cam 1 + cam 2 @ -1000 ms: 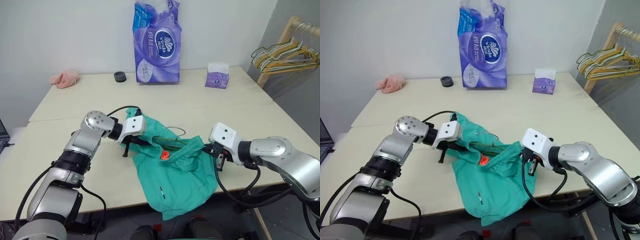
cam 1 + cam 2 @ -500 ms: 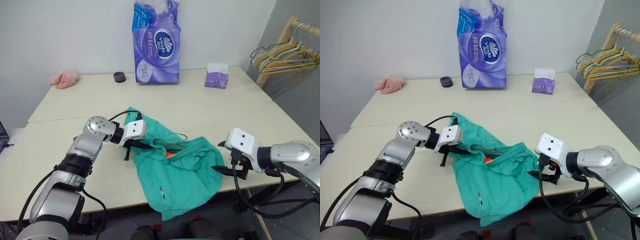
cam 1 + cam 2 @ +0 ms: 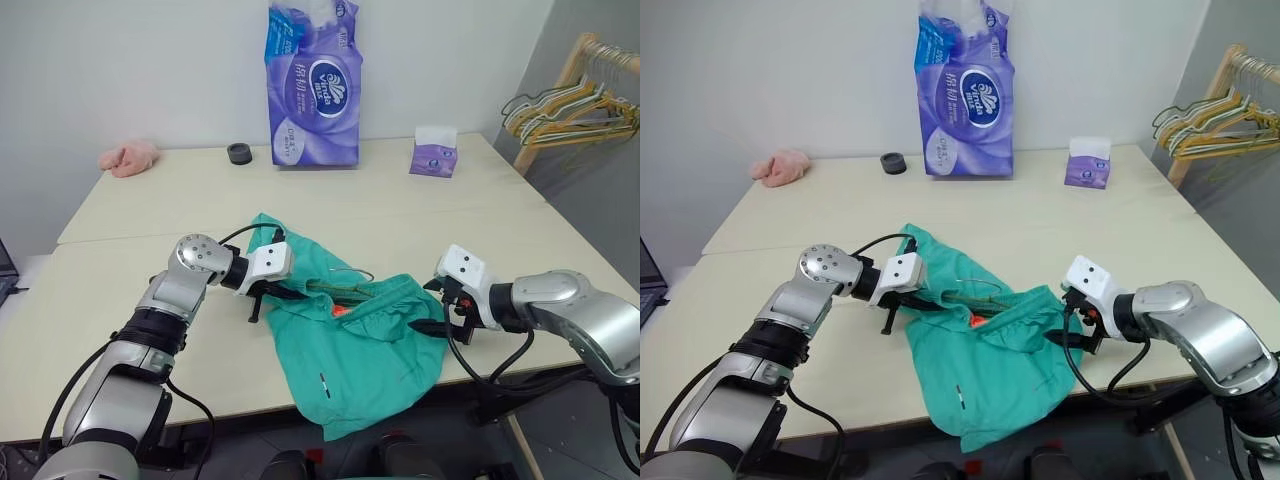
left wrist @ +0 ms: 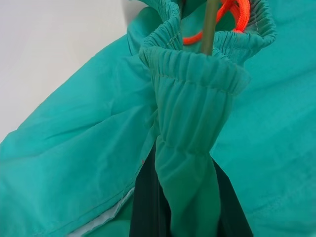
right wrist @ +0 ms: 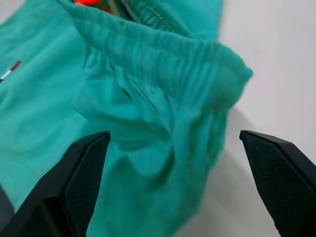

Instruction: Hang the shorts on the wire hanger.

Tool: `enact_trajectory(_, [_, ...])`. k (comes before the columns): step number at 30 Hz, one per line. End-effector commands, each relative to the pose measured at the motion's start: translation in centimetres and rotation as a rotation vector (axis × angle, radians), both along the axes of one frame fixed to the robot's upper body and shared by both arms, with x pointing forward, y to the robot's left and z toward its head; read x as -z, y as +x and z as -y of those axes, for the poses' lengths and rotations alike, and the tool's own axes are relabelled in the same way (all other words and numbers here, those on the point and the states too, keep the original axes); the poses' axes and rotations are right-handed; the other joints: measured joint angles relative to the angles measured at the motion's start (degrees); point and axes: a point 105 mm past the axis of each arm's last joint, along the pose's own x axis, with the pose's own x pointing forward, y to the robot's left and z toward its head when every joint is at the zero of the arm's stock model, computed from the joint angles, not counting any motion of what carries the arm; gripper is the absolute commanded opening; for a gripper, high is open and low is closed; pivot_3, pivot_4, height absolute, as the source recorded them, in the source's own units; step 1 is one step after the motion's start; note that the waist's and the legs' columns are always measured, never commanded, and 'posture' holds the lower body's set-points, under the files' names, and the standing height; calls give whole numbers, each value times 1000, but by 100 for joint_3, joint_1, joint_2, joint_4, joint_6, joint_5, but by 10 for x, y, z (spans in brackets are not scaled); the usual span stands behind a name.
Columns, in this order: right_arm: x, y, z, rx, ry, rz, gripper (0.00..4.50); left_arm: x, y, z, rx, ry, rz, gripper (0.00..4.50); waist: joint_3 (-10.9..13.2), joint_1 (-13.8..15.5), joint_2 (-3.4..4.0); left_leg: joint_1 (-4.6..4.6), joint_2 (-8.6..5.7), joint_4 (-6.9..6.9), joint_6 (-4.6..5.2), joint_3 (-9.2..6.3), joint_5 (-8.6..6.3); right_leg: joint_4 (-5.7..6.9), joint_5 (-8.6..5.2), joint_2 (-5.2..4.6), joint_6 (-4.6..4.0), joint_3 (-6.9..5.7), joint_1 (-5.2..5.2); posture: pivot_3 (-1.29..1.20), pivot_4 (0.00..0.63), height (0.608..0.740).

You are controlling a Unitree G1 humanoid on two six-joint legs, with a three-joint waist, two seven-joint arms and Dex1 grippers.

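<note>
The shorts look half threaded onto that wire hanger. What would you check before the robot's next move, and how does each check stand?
1. Left gripper shut on the shorts waistband: ok.
2. Right gripper open, facing the waistband's other end: ok.
3. Wire hanger inside the waistband: ok, though how far in, cannot tell.
4. Hook free of the fabric: ok.
5. Shorts fully on the table: not ok, one leg hangs over the front edge.

I see a pale cream bench (image 3: 420,215) against a plain white wall (image 3: 130,70); a wooden rack (image 3: 560,85) of bunched hangers (image 3: 570,110) stands beyond its right edge.
</note>
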Motion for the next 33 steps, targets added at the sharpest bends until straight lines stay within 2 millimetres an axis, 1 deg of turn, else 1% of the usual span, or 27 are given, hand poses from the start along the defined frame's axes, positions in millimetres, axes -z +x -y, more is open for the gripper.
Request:
enact_trajectory(1, [-24, 6, 10, 8, 8, 38, 4486, -13, 4, 2, 15, -7, 50, 0, 0, 2, 0, 0, -1, 0, 0, 0, 0, 0, 0, -1, 0, 0, 0, -172, 36, 740])
enact_trajectory(3, [-24, 5, 10, 8, 16, 22, 4486, -13, 5, 2, 11, -12, 52, 0, 0, -4, 0, 0, 0, 0, 0, 0, 0, 0, 0, -2, 0, 0, 0, -173, 36, 740])
enact_trajectory(6, [-5, 5, 3, 10, 6, -14, 4486, -13, 4, 5, 15, -19, 49, 0, -1, -12, 0, 1, 2, -3, 0, -3, 0, 1, 0, -1, 0, -3, 0, -172, 36, 740])
enact_trajectory(12, [11, 13, -6, 13, 1, -33, 4486, -15, 2, 7, 23, -30, 44, 0, 0, -16, 1, 0, 1, -2, 0, -1, 0, 2, 0, -1, 0, 1, -1, -174, 37, 740])
enact_trajectory(14, [20, 16, -11, 1, -9, -40, 4486, -19, 2, 11, 29, -55, 41, 0, 0, -15, 0, 0, 0, -1, 0, -1, 0, 2, 0, -1, 0, 1, -1, -174, 37, 740])
enact_trajectory(16, [23, 18, -14, -9, -13, -45, 4486, -21, 1, 14, 31, -69, 37, 0, 0, -16, 1, 0, 0, 0, 0, -1, 0, 2, 0, -1, 0, 0, -1, -174, 37, 740])
enact_trajectory(19, [29, 19, -19, -41, -32, -44, 3952, -24, -1, 16, 32, -91, 22, 0, 0, -17, 1, 0, 0, 0, 0, -2, 0, 3, 0, -1, -1, 0, -1, -170, 37, 740])
enact_trajectory(23, [34, 19, -25, -88, -69, -8, 2664, -26, -4, 16, 28, -105, 4, 0, 0, -17, 1, -1, 0, 0, 0, -3, 0, 3, 0, -1, -1, -1, -2, -166, 37, 740])
enact_trajectory(24, [34, 19, -26, -94, -69, -2, 2307, -26, -4, 16, 28, -105, 3, 0, 0, -17, 1, 0, 0, 0, 0, -3, 0, 3, 0, -1, -1, -1, -2, -166, 37, 740])
enact_trajectory(25, [33, 20, -26, -101, -76, 8, 1842, -26, -5, 16, 26, -106, 2, 0, 0, -18, 1, 0, 0, 0, 0, -3, 0, 3, 0, -1, -1, -1, -2, -164, 38, 740])
enact_trajectory(26, [33, 20, -26, -106, -79, 16, 1629, -26, -5, 16, 22, -112, 0, 0, 0, -17, 1, 0, 0, 0, 0, -3, 0, 4, 0, -1, -1, -1, -2, -164, 38, 740])
enact_trajectory(30, [28, 19, -27, -122, -80, 44, 294, -28, -5, 18, 14, -131, -2, 0, 0, -16, 1, 0, 0, 0, 0, -3, 0, 4, 0, -1, -1, -1, -2, -164, 38, 740])
enact_trajectory(31, [27, 19, -27, -124, -75, 46, 27, -28, -5, 18, 12, -136, 1, 0, 0, -17, 1, 0, 0, 0, 0, -3, 0, 4, 0, -1, -1, -2, -2, -164, 38, 740])
enact_trajectory(33, [23, 17, -28, -130, -67, 52, 27, -27, -3, 19, -2, -139, 17, 0, 0, -16, 2, 0, 0, 0, 0, -4, 0, 4, 0, -1, -1, -2, -2, -168, 37, 740])
